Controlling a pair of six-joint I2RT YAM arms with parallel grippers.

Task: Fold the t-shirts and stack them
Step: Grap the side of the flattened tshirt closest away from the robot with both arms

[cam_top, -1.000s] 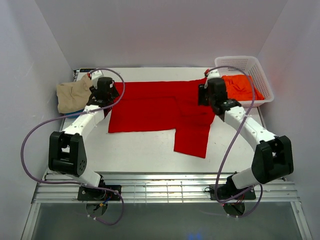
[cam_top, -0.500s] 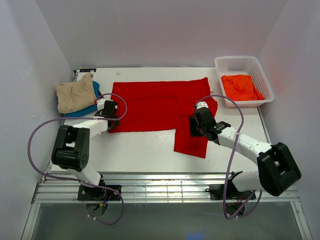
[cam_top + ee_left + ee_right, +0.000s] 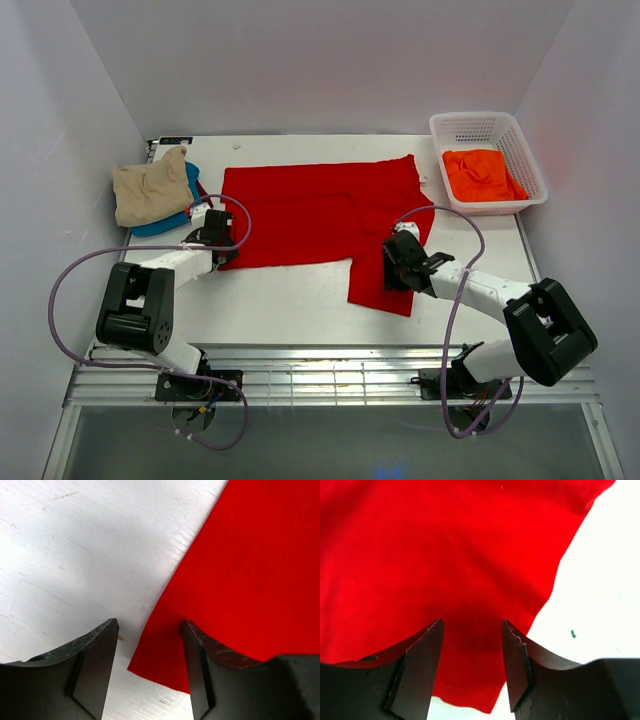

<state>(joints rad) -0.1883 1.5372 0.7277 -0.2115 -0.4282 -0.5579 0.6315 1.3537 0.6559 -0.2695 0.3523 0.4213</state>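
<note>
So the bright red t-shirt (image 3: 320, 215) is lying spread flat on the white table (image 3: 280, 305), with one flap reaching down toward the near edge on the right side.

The left gripper (image 3: 219, 248) is down at the shirt's near-left corner. From the left wrist camera, that corner pokes in right between the two fingers (image 3: 95, 665). The cloth is flat on the table, the jaws stand well apart and nothing is pinched. One finger sits over red cloth, the other over bare table.

The right gripper (image 3: 396, 268) is over that near flap, close to its right edge. Its wrist camera shows the fingers (image 3: 417, 665) spread apart too, with red cloth under and between them and no hold on anything. The shirt's edge runs off diagonally to the right, and the hem shows just below the gap.

Hard bits: I can't tell whether either set of fingertips actually touches the cloth or sits just above it. Both wrist views also cut most of the shirt off.

Far left, a tan t-shirt (image 3: 148, 192) lies on a teal blue one (image 3: 160, 228) that's mostly covered. An orange t-shirt (image 3: 482, 172) is crumpled in the white basket (image 3: 480, 120) far right, well apart from both grippers.
</note>
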